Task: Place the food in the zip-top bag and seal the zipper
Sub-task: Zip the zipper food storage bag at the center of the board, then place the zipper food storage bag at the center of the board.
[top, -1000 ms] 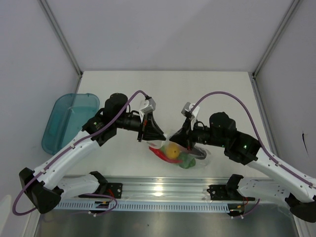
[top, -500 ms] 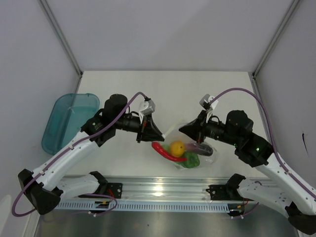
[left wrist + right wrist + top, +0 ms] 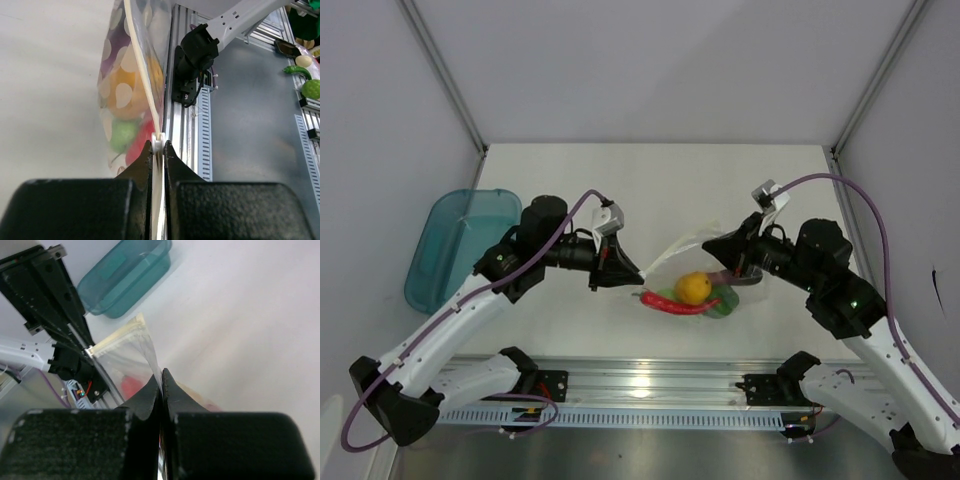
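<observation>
Food (image 3: 693, 288) lies in the zip-top bag (image 3: 116, 75), whose zipper (image 3: 142, 75) left hand (image 3: 158, 145) pinches and whose clear film right hand (image 3: 161, 373) pinches.

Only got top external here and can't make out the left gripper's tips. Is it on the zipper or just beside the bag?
Observer: On it. The left wrist view shows the left gripper shut on the zipper, with the strip running straight out from between its fingertips.
Operator: Right side?
Observer: In the right wrist view, the right gripper is pinched shut on the clear film of the zip-top bag, near its mouth edge.
Operator: Food inside?
Observer: The left wrist view shows the yellow pepper, a green vegetable, the red chili and the purple eggplant behind the dotted plastic. I cannot make out the second green one.
</observation>
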Action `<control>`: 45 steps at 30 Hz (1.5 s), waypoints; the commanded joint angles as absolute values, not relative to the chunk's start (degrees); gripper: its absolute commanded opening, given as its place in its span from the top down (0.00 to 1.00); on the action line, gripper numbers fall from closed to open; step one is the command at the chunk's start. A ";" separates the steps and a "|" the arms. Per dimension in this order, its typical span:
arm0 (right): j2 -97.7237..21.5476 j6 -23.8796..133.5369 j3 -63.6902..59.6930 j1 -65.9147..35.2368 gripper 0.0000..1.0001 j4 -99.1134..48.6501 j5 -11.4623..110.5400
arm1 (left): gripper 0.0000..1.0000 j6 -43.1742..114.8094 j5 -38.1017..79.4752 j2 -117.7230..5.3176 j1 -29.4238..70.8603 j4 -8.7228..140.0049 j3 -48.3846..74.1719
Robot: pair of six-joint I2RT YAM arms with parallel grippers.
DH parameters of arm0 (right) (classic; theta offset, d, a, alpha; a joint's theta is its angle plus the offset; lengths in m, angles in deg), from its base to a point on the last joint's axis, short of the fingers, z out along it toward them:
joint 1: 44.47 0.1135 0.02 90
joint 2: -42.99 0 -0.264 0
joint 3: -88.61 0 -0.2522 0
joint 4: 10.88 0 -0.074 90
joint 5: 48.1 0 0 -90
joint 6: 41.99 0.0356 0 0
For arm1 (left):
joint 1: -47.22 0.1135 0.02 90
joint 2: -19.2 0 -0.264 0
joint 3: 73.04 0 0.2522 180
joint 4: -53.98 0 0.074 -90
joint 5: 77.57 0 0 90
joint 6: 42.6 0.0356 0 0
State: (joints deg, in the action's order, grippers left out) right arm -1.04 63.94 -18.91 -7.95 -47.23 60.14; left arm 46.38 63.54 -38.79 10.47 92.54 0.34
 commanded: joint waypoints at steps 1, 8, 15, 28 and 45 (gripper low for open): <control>0.45 64.80 -16.28 -11.67 1.00 -45.90 55.69 | 1.00 47.22 63.58 -36.52 11.80 95.69 -0.56; 0.89 66.21 -17.42 -16.95 1.00 -46.00 55.44 | 0.99 47.31 62.35 -34.41 13.29 97.62 -1.79; 1.07 67.70 -18.57 -21.35 1.00 -46.17 55.08 | 0.99 47.31 61.21 -31.43 15.48 99.21 -3.11; -4.28 69.37 -18.22 -25.31 1.00 -47.57 61.32 | 0.99 41.43 56.90 -29.48 16.54 94.22 -5.75; -21.15 77.90 -21.56 -27.94 1.00 -47.84 60.18 | 0.74 26.84 45.39 -60.59 19.00 81.20 9.45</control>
